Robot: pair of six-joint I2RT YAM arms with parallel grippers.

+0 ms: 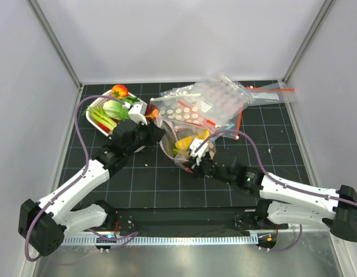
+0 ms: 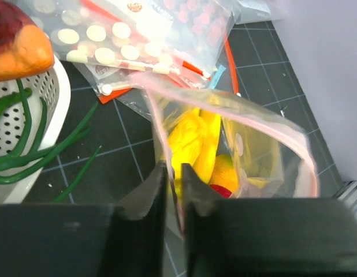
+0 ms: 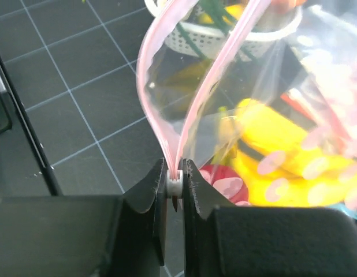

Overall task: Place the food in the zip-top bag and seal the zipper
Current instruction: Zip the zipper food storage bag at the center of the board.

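The zip-top bag (image 1: 181, 144) stands with its mouth open at the middle of the mat, between both grippers. In it lie a yellow banana bunch (image 2: 193, 138), an orange-yellow fruit (image 2: 227, 173) and a red fruit (image 2: 222, 190). My left gripper (image 2: 174, 170) is slightly open around the thin left edge of the bag's mouth (image 2: 158, 115). My right gripper (image 3: 174, 167) is shut on the small white slider (image 3: 174, 183) where the two pale pink strips of the zipper (image 3: 152, 69) meet. The strips spread apart above it. Through the bag's wall I see the banana (image 3: 276, 133) and the red fruit (image 3: 222, 182).
A white perforated basket (image 1: 97, 107) at the left holds green vegetables and other toy pieces, with an orange fruit (image 1: 119, 90) at its far rim. Several other clear dotted bags with red strips (image 1: 213, 101) lie piled behind the open bag. Grey walls enclose the black gridded mat.
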